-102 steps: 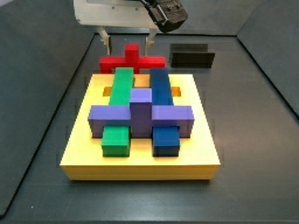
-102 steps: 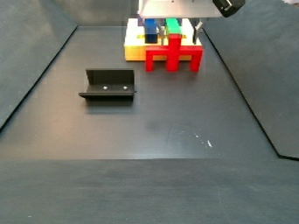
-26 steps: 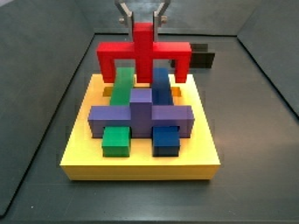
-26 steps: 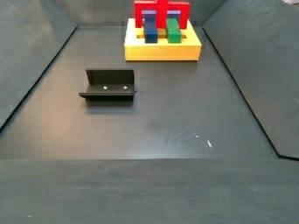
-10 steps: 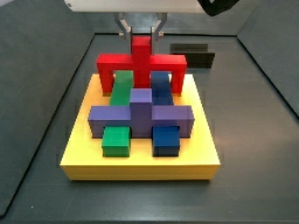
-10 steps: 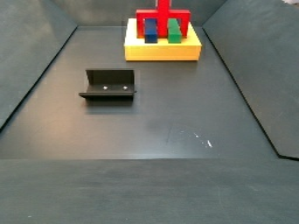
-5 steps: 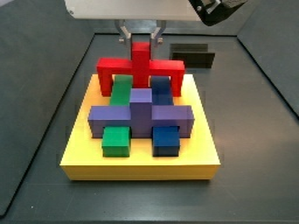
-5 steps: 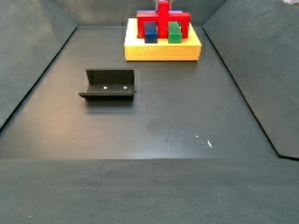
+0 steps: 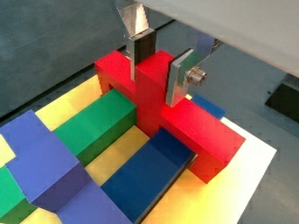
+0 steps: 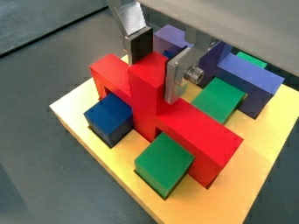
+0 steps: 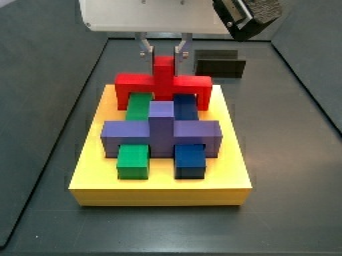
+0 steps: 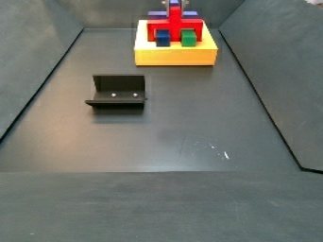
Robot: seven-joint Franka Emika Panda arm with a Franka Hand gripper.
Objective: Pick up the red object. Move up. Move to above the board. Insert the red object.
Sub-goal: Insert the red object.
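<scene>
Pincer point(image 9: 156, 61) above the far end of the board point(image 11: 94, 167), its two silver fingers point(image 9: 184, 77) closed on the central stub of the red object point(image 9: 187, 127) — one plate on each side of the stub, as both wrist views show. Red object point(image 11: 163, 85) upright, stub pointing up, bar level, its two legs reaching down onto the yellow board, one beside the end of the green block point(image 11: 138, 101) and one beside the end of the blue block point(image 11: 183, 98). In both wrist views the bar spans across the green block point(image 9: 84, 127) and the blue block point(image 9: 158, 171), which lie side by side along the board; whether the legs are fully seated cannot be told. Purple block point(image 11: 160, 128) cross-shaped, lying over the green and blue blocks nearer the camera in a side view, apart from the red object. Board point(image 12: 175, 57) at the far end of the dark table point(image 12: 164, 132) in a side view, with the red object point(image 12: 175, 28) on top of it. Fixture point(image 12: 116, 93) — dark L-shaped bracket — standing on the table well apart from the board; in a side view it point(image 11: 223, 65) appears just behind the board.
</scene>
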